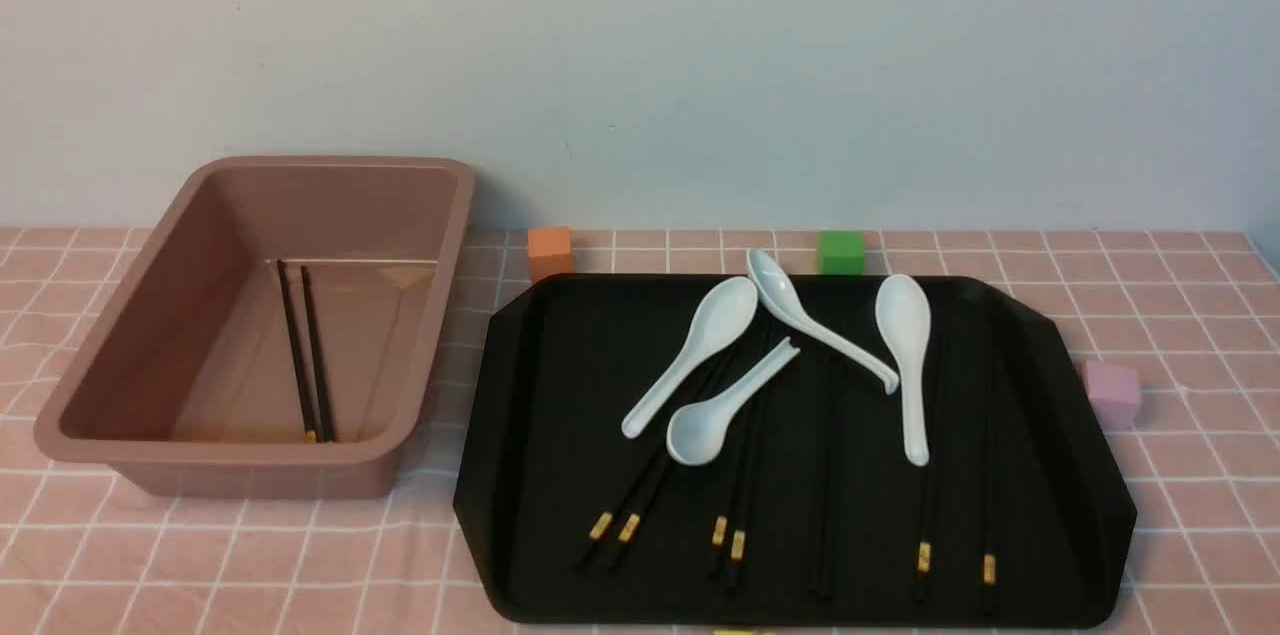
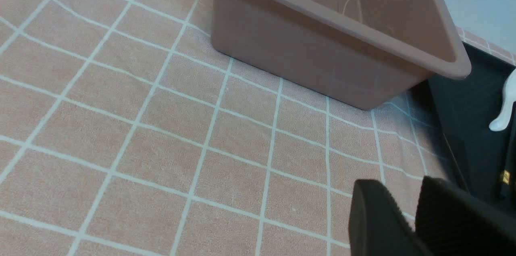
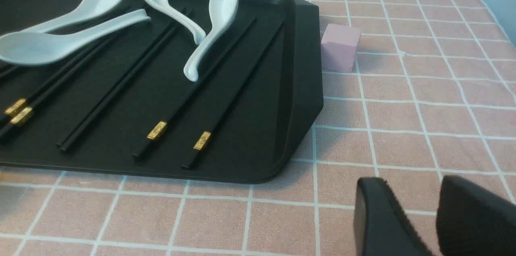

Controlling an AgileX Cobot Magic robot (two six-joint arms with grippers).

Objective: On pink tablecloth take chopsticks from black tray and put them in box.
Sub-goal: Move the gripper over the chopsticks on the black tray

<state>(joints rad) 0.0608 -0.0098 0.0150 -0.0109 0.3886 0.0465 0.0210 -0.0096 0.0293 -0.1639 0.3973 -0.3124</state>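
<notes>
While two long thin black chopsticks [image 1: 305, 355] with gold bands already lie side by side on the floor of the deep dusty-pink plastic box [image 1: 250, 470], eight more, as far as I can count, rest on the flat matte black tray [image 1: 520, 435] just to its right. Six of those show a gold band near the front end; the other two show none. Four pale blue-white ceramic soup spoons [image 1: 905, 315] lie across the far halves of the tray's sticks, one spoon turned bowl-down towards the front.

Box and tray both sit on the pink tablecloth [image 1: 1180, 515] with its grid of thin white lines, near each other but apart. Three small blocks stand on the cloth: an orange cube [image 1: 549, 252] and a green cube [image 1: 840, 252] behind the tray, and a pale pink cube [image 1: 1110, 393] by its right edge.

The left claw [image 2: 403, 197] hangs over bare cloth in front of the box, fingers slightly parted and empty. The right claw [image 3: 419, 191] hangs over cloth off the tray's front right corner, likewise parted and holding nothing.
</notes>
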